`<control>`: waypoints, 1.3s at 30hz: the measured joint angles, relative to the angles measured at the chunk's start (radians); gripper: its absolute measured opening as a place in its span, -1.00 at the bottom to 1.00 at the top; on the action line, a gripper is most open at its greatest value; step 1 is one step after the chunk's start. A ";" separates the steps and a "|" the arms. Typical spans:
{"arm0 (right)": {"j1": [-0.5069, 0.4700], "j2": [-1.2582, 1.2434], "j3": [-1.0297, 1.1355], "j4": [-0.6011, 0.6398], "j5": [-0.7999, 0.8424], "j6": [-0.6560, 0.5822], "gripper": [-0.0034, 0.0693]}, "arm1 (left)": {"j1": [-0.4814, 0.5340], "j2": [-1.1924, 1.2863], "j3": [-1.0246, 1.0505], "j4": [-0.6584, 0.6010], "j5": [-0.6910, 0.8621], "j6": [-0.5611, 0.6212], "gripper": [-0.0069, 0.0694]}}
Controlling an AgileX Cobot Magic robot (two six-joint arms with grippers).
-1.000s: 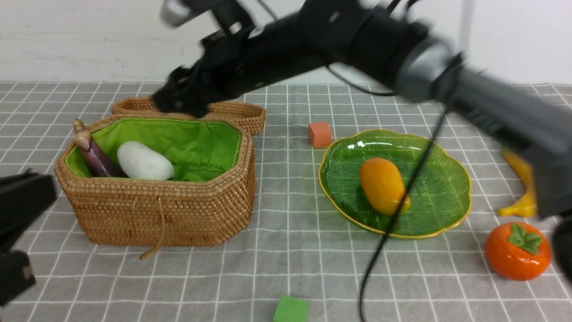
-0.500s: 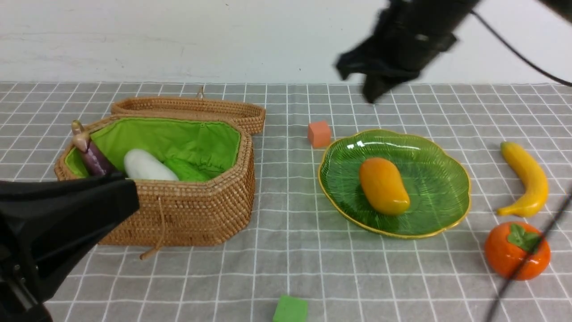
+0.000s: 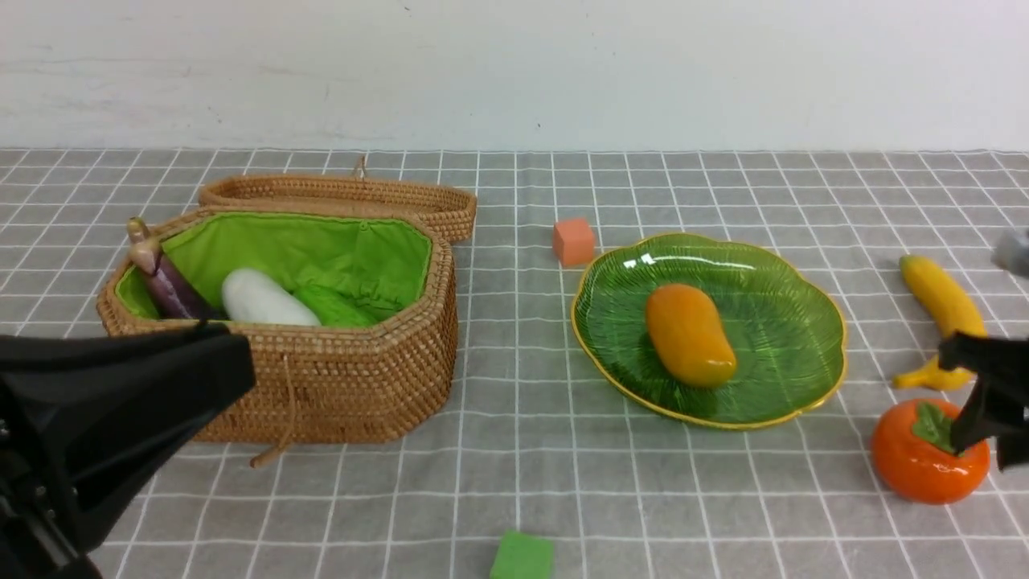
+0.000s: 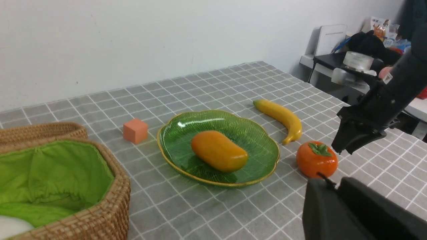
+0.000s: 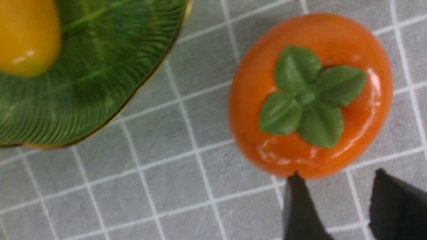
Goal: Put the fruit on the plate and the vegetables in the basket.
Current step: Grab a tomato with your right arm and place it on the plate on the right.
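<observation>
A plain white wall (image 3: 514,72) is seen behind a grey surface marked with a white grid (image 3: 514,490). The right gripper (image 5: 338,180) is held partway open, with nothing gripped between its separated fingertips, near the orange persimmon (image 5: 310,96), whose green leaf cap is turned upward. The left gripper (image 4: 334,181) is nearly shut; nothing is seen held at its tips.

The persimmon is set on the gridded surface, to the right of the green plate (image 3: 788,346) and apart from it. Beyond it lies the curved yellow banana (image 3: 940,297), also off the plate and partly hidden by the right gripper in the front view. The orange-yellow mango (image 3: 690,334) is held by the plate. Just beside the plate's far left rim, an orange cube (image 3: 574,242) is placed.

Farther left, the green-lined basket (image 3: 402,362) is partly covered by the left arm (image 3: 104,418). In it are contained the purple eggplant (image 3: 173,285), tilted against the rim, the white radish (image 3: 265,297) and the green gourd (image 3: 334,305). Behind it the wicker lid (image 3: 338,191) is laid open. A green cube (image 3: 522,556) is seen at the near edge.
</observation>
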 joint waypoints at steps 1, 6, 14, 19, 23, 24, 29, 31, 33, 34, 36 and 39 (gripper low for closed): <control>-0.021 0.010 0.025 0.031 -0.037 -0.028 0.29 | 0.000 0.001 0.003 -0.008 0.000 0.000 -0.67; -0.058 0.058 0.052 0.093 -0.149 -0.098 0.82 | -0.001 0.036 0.005 -0.086 0.003 0.015 -0.67; -0.088 0.134 0.048 0.193 -0.224 -0.151 0.82 | -0.001 0.058 0.007 -0.191 0.006 0.151 -0.67; -0.088 0.158 0.045 0.344 -0.231 -0.278 0.66 | -0.001 0.058 0.007 -0.201 0.007 0.172 -0.67; -0.088 0.169 0.046 0.437 -0.221 -0.384 0.63 | -0.001 0.058 0.007 -0.203 0.008 0.174 -0.67; -0.088 0.170 0.047 0.456 -0.221 -0.410 0.63 | -0.001 0.058 0.007 -0.203 0.008 0.175 -0.67; -0.088 0.192 0.048 0.531 -0.220 -0.505 0.61 | -0.001 0.058 0.007 -0.204 0.009 0.175 -0.71; -0.088 0.206 0.048 0.556 -0.216 -0.527 0.57 | -0.001 0.058 0.007 -0.205 0.009 0.175 -0.74; -0.088 0.211 0.047 0.570 -0.214 -0.540 0.53 | -0.001 0.058 0.007 -0.207 0.009 0.175 -0.75; -0.088 0.214 0.045 0.578 -0.213 -0.563 0.45 | -0.001 0.058 0.007 -0.207 0.009 0.176 -0.76; -0.088 0.216 0.044 0.581 -0.211 -0.578 0.45 | -0.001 0.058 0.007 -0.207 0.009 0.176 -0.77; -0.088 0.211 0.044 0.580 -0.210 -0.599 0.45 | -0.001 0.058 0.007 -0.208 0.009 0.176 -0.77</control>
